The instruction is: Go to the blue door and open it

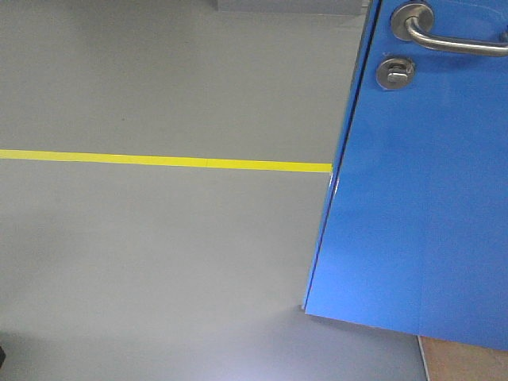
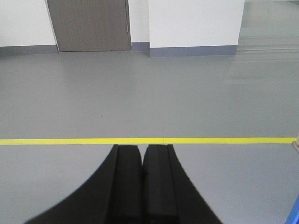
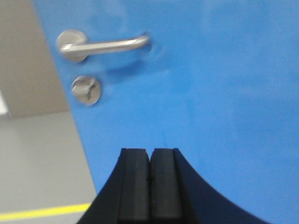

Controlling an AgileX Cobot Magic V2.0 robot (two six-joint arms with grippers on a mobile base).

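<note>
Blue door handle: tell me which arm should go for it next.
Right. The right tool, shut and empty, faces the blue door with the lever handle just above and left of it. The left tool, also shut, looks over open grey floor and the yellow line, away from the handle.

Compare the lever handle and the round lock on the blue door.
The lever handle is a long bar running sideways from a round base; the lock is only a small round disc with a short turn piece. The handle sits higher on the blue door, the lock directly below its base. The handle reaches well across the panel; the lock stays near the door's edge. Both are silver metal.
</note>
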